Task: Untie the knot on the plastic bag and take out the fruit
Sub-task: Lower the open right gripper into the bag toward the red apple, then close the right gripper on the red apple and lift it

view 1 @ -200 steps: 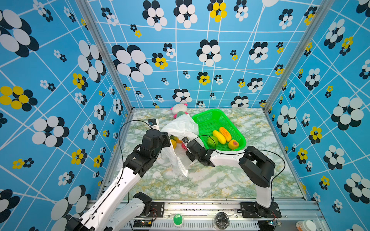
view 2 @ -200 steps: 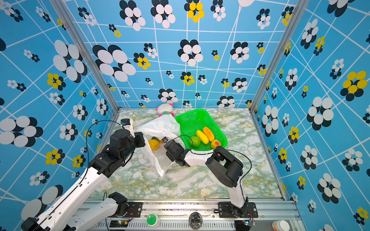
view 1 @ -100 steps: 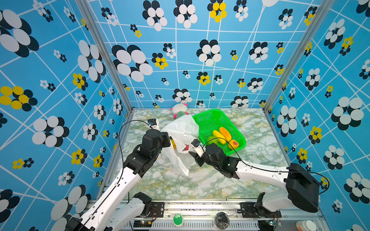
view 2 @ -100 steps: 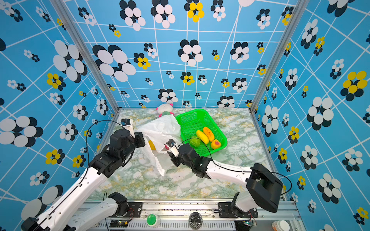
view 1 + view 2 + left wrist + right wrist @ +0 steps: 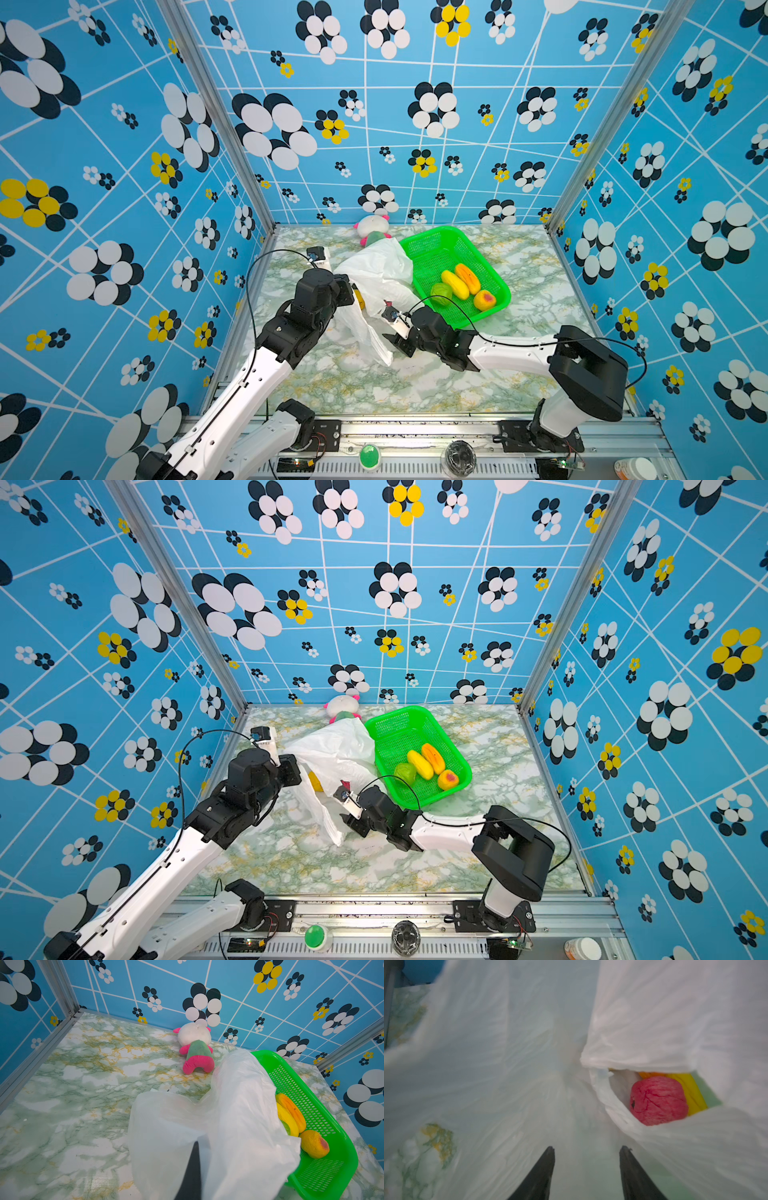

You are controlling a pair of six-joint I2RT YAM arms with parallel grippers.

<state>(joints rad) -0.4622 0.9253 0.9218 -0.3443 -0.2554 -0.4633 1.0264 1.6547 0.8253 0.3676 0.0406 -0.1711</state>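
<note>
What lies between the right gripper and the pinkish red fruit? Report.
A fold of the plastic bag, the rim of its opening; the right wrist view shows it between the right gripper and the pinkish red fruit.

Plush doll (image 5: pixel 372 226) near green basket (image 5: pixel 440 253)

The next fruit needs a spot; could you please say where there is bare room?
Free: far half of the green basket; table between basket and right wall; front strip by the rail. Crowded: around the plastic bag and doll.
</note>
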